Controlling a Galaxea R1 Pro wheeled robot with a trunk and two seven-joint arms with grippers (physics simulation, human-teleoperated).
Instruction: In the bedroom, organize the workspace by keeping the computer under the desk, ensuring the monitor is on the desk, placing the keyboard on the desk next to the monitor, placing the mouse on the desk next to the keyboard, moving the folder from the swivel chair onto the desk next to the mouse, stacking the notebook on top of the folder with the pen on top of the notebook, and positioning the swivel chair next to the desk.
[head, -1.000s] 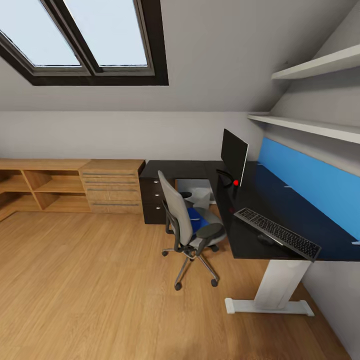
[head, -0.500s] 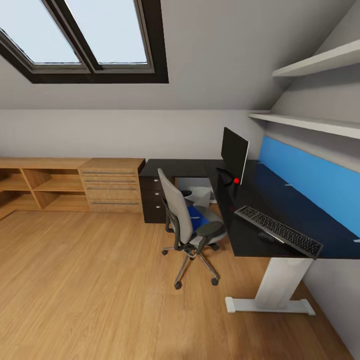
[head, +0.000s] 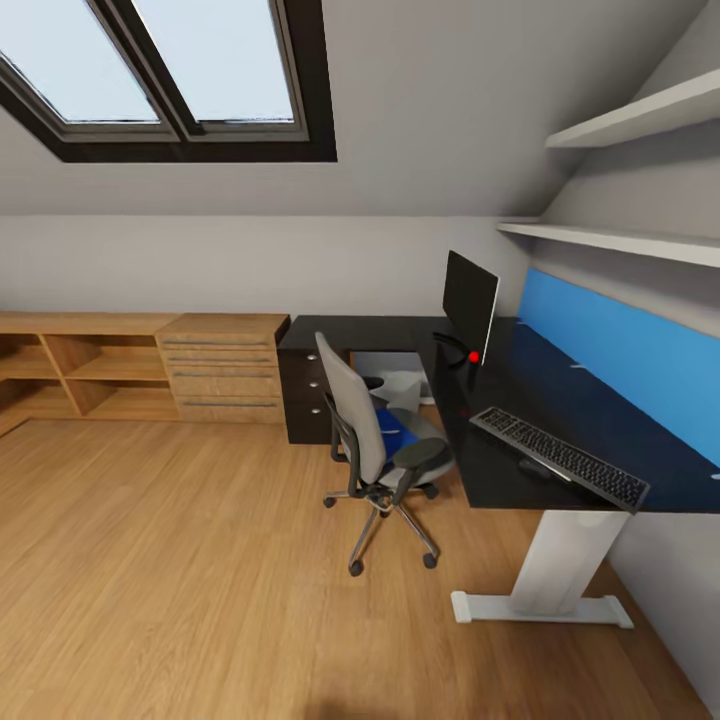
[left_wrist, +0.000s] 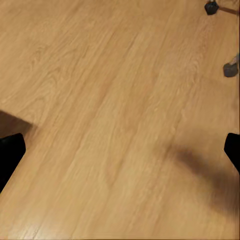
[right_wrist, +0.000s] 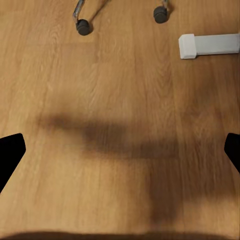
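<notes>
1. Straight ahead in the head view: black L-shaped desk (head: 590, 420) against the right wall, blue panel (head: 640, 360) behind it, white desk leg (head: 560, 565) and foot on the wooden floor (head: 200, 580).
2. On the desk: monitor (head: 470, 300) upright near the corner, a small red item (head: 473, 357) at its base – too small to name; keyboard (head: 560, 457) lying nearer the front end, dark mouse (head: 533, 468) touching or just beside the keyboard's near edge.
3. Beside the desk's inner edge: grey swivel chair (head: 375, 440), back turned to the room, blue folder (head: 393, 430) on its seat, partly hidden by backrest and armrest.
4. Under the desk corner, behind the chair: pale box, probably the computer (head: 395, 378) – partly blocked.
5. Around: dark drawer unit (head: 305, 400) under the desk's left wing, wooden drawers (head: 225, 375) and open wooden shelving (head: 80, 375) along the back wall, skylight (head: 150, 70) above, two white wall shelves (head: 620, 240) at right.
6. Left wrist view: left gripper (left_wrist: 120, 150) over bare floor, fingers (left_wrist: 10, 155) spread wide with nothing between; chair casters (left_wrist: 231, 69) at the picture's edge.
7. Right wrist view: right gripper (right_wrist: 120, 150) likewise spread wide and empty above the floor; two casters (right_wrist: 83, 26) and the desk foot (right_wrist: 207, 45) beyond.
</notes>
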